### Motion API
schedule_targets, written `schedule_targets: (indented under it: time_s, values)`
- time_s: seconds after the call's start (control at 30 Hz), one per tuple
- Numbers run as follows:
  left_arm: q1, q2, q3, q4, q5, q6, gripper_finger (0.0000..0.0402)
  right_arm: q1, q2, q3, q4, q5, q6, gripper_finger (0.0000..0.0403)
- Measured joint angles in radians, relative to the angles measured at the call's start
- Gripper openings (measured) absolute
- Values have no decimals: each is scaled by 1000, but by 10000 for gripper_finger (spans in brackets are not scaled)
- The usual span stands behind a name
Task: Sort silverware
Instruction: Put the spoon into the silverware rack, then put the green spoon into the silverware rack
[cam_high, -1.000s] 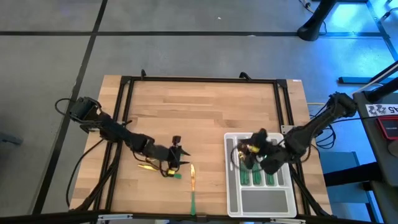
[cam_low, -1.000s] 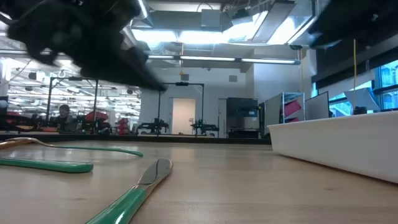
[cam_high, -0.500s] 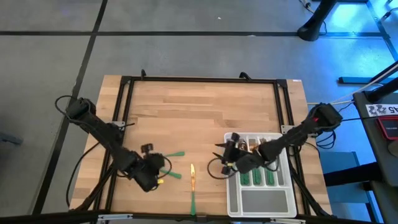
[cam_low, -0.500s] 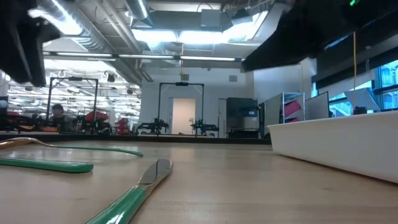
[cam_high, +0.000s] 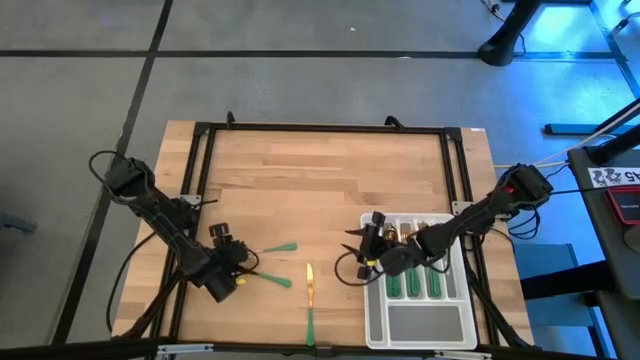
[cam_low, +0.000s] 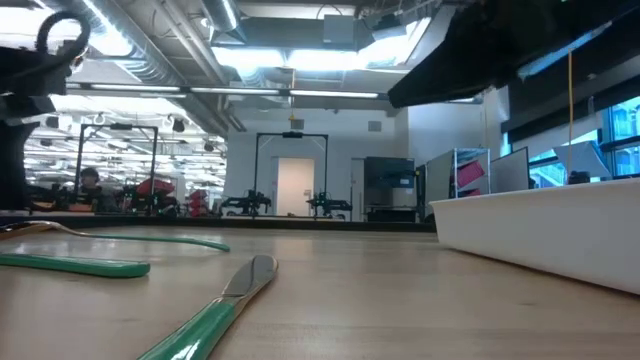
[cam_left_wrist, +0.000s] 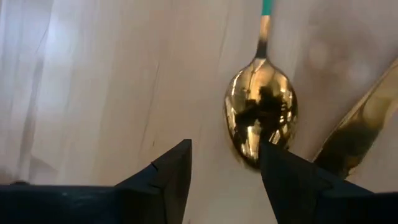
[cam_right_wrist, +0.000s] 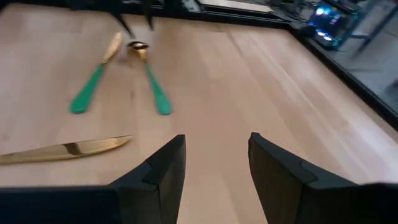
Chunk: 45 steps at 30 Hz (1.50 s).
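Observation:
A spoon (cam_left_wrist: 261, 115) with a gold bowl and a green handle lies flat on the wood at the near left (cam_high: 272, 252). Beside it lies a second gold-headed, green-handled piece (cam_high: 270, 278), and their heads almost meet. A knife (cam_high: 310, 300) lies near the front edge. More silverware (cam_high: 412, 285) lies in the pale divided tray (cam_high: 372, 305). My left gripper (cam_left_wrist: 224, 168) is open, pointing steeply down just short of the spoon's bowl, with nothing between its fingers. My right gripper (cam_right_wrist: 217, 162) is open and empty, just left of the tray (cam_high: 362, 252).
A black frame (cam_high: 205, 180) runs round the tabletop. The far half of the wooden table (cam_high: 320, 170) is bare. In the low view the knife (cam_low: 215, 305) lies in front and the tray's wall (cam_low: 540, 230) stands at the right.
My left gripper has swung toward the table's left edge and tipped downward, and now stands at the heads of the two pieces; a green handle it covered now shows. My right gripper has come off the tray toward the table's left, sunk and rolled, then kept still.

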Motion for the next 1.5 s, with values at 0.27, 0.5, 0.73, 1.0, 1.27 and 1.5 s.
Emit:
schedule_targets:
  time_s: [0.27, 0.5, 0.73, 1.0, 1.27, 1.5]
  values:
    - [23, -6, -82, 176, -44, -14, 224, -41, 0, 0, -3, -33, 30, 172]
    - [40, -6, -144, 354, -46, 16, 253, -41, 0, 0, 1, -73, 61, 172]
    - [56, -5, -150, 380, -20, 52, 188, -40, 0, 1, 9, -121, 159, 172]
    - [56, -2, -145, 392, -33, 56, 69, -40, 0, 1, 20, -174, 184, 172]
    - [101, -56, -120, 429, 10, 51, 3, -40, 136, 10, 169, -283, -123, 172]
    - [187, -95, -120, 434, 37, 102, 9, -58, 277, 155, 169, -175, -332, 172]
